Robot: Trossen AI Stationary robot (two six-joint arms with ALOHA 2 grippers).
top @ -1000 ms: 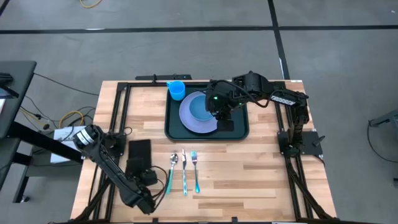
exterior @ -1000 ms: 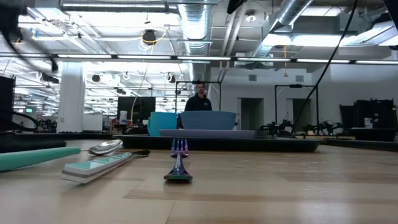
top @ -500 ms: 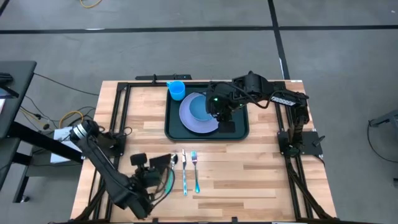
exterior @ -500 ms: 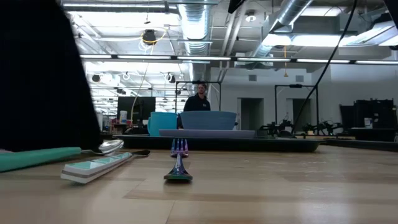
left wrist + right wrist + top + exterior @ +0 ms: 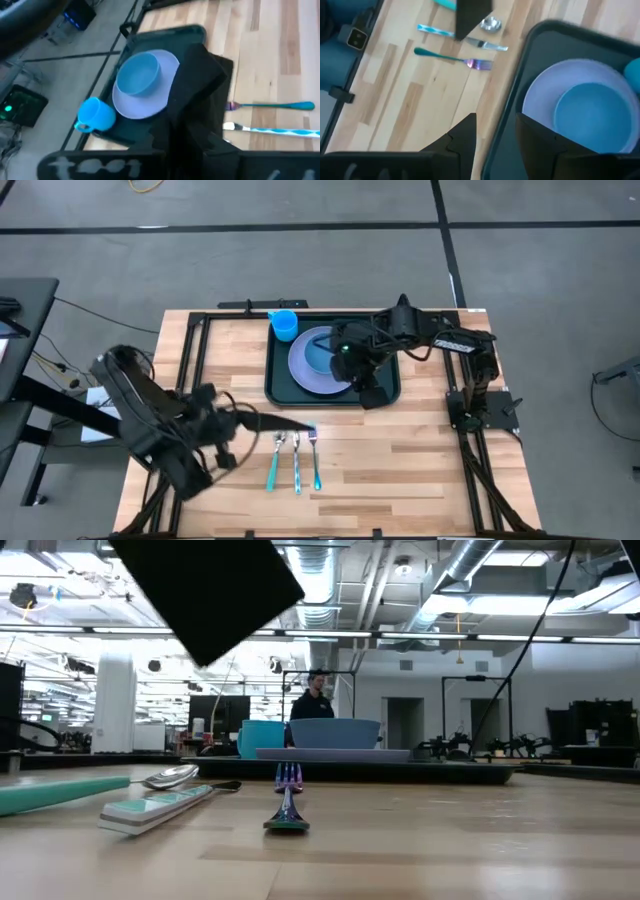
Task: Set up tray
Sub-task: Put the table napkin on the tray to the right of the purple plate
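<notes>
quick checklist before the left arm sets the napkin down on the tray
1. Napkin held: ok, the left gripper is shut on it, lifted above the table.
2. Landing spot: cannot tell; the tray shows only a narrow bare strip beside the lavender plate.
3. Right gripper: not ok, open and hanging over the tray's near right corner, in the way.
4. Blue bowl on plate, blue cup in the tray's far corner: ok.
5. Spoon, knife and fork on the table below the napkin: ok, undisturbed.
</notes>
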